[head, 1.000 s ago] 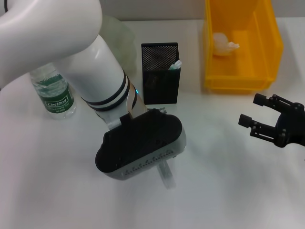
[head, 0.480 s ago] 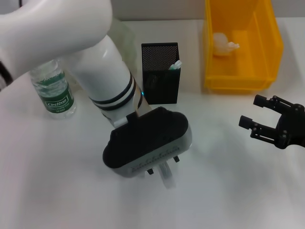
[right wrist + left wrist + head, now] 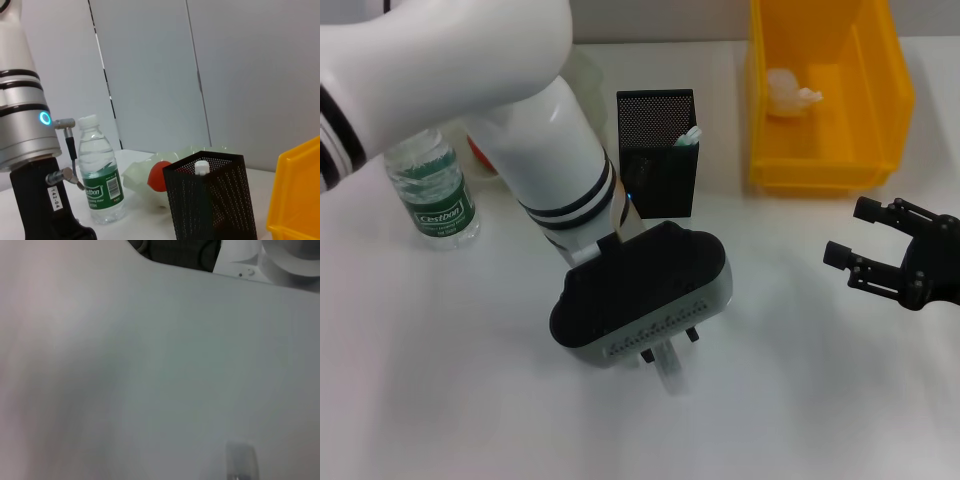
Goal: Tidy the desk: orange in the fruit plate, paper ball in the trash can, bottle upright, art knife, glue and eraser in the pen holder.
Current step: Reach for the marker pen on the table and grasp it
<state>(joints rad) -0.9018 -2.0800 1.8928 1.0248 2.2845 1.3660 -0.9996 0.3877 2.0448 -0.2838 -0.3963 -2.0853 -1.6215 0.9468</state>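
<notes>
With orange [image 3: 159, 176] in the fruit plate [image 3: 136, 175], paper ball [image 3: 788, 90] in the yellow bin [image 3: 880, 110], bottle [image 3: 432, 195] upright and one white-capped stick [image 3: 691, 136] standing in the pen holder [image 3: 655, 125] — looks like the small-items step, near the end of the task.

Left gripper [image 3: 668, 352] low over the desk [image 3: 440, 380], just in front of the pen holder, directly above a pale translucent item [image 3: 672, 378] lying flat. It is part open; cannot tell whether it has hold of anything — wrist housing hides most of it. Can't tell knife, glue or eraser either; on the left wrist view, only a faint grey blur [image 3: 241, 460] on white tabletop.

Right gripper [image 3: 870, 262] parked off to the right, near the bin, spread wide, holding nothing.

Next move, as a guess: pinch across the item's narrow side, lift clear, tilt upright, drop through the holder's open top beside the stick.

Materials:
- item: flat, slim, smooth plastic — probably slippery, little height to grab
- holder: rigid black mesh, square section, light — likely to shift if bumped
- bottle: clear ribbed plastic, green label, white cap
- plate: pale green, wavy rim
- bin: hard glossy plastic
</notes>
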